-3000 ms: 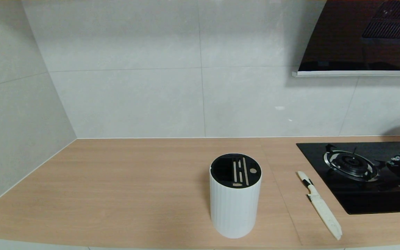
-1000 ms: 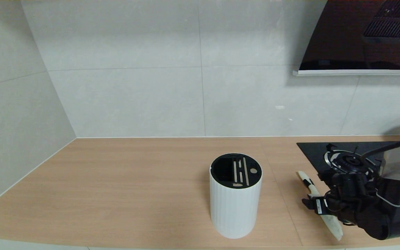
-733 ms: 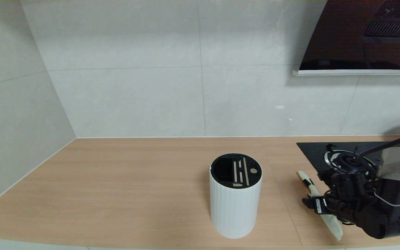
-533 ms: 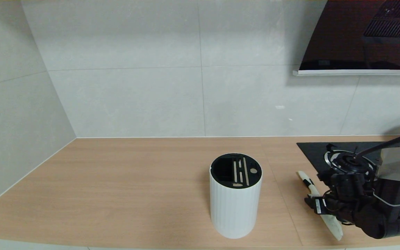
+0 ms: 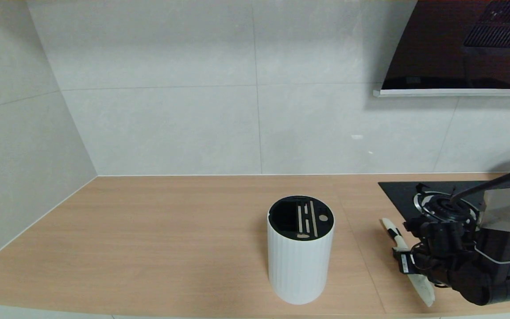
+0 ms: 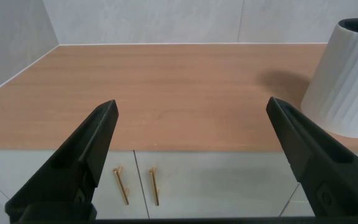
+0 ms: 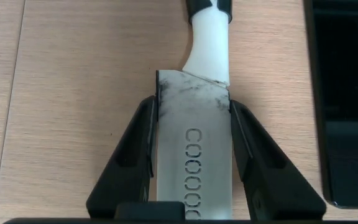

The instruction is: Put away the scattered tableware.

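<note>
I have the right gripper (image 7: 192, 107) down at the wooden counter (image 5: 171, 239). Its two black fingers (image 7: 135, 155) press against the opposite long edges of the knife (image 7: 194, 146), pinching the blade across its width close to where it meets the white handle. The knife lies along the counter with its handle toward the wall and its tip toward the front edge, just beside the black hob (image 5: 399, 192). I cannot tell whether the blade rests on the wood or is clear of it. The white ribbed knife holder (image 5: 300, 261) stands upright to the knife's left, apart from it. My left gripper (image 6: 191, 107) hangs with its fingers spread wide and nothing between them, out in front of the counter's edge, over cabinet doors with brass handles (image 6: 123, 185).
</note>
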`<state>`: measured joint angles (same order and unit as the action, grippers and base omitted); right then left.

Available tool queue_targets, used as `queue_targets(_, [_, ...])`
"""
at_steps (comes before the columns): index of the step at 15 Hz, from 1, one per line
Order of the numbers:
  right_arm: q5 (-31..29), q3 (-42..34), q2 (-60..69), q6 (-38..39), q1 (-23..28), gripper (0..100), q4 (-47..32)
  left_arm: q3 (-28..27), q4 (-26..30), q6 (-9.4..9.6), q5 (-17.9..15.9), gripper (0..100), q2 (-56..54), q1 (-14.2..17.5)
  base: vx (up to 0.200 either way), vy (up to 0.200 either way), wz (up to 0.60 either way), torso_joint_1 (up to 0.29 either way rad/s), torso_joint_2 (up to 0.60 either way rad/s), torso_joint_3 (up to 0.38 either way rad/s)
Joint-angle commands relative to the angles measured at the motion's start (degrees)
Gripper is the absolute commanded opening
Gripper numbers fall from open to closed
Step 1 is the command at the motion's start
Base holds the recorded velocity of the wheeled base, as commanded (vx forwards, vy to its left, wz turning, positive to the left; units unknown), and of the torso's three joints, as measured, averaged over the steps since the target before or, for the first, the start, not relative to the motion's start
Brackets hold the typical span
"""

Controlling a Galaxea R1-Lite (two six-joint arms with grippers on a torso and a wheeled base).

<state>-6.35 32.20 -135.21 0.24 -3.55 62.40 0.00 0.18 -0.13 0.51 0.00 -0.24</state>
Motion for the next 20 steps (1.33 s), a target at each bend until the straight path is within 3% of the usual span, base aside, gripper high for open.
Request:
queue_targets(1, [-0.2,-0.3,2.2,0.1,-0.1,0,0.1,0.0,0.0,-0.04,0.0,100,0.0,0.0,0.0,0.0,0.0,0.0,0.0,0.0])
queue_targets(6, [-0.3,-3.0,19.2,2.0,-2.1,0,-3.3,0.0,0.0,-0.04,0.0,100,0.0,0.0,0.0,0.0,0.0,0.0,0.0,0.0])
queue_targets(10, [-0.2,-3.8,36.2,2.0,-6.7,0,-14.2,0.0,0.0,-0.04,0.0,100,0.0,0.0,0.0,0.0,0.0,0.0,0.0,0.0])
queue_targets(15, [0.0,-3.2,47.1,1.4,-12.1,0,-18.7,0.0,-0.1,2.24,-0.2,100,0.0,0.0,0.0,0.0,0.0,0.0,0.0,0.0])
queue_targets(16, [0.0,-0.5,48.7,1.3,-13.2,0,-21.2,-1.3,-0.3,3.39,-2.3,100,0.0,0.0,0.0,0.0,0.0,0.0,0.0,0.0])
queue_targets(17, [0.0,2.3,49.9,1.3,-14.2,0,-23.6,-5.9,0.4,3.3,-7.5,100,0.5,-0.1,0.0,0.0,0.0,0.0,0.0,0.0])
queue_targets(18, [0.0,5.1,50.7,1.3,-15.6,0,-26.1,-11.0,1.7,2.42,-13.3,100,2.6,-0.5,0.0,0.0,0.0,0.0,0.0,0.0])
queue_targets(19, [-0.2,9.4,51.7,1.3,-18.6,0,-30.2,-20.2,5.6,0.57,-21.1,100,10.4,-1.0,0.0,0.0,0.0,0.0,0.0,0.0])
queue_targets(20, [-0.3,11.0,52.3,1.3,-20.6,0,-32.1,-25.2,7.5,0.57,-24.6,100,15.8,-1.0,0.0,0.0,0.0,0.0,0.0,0.0])
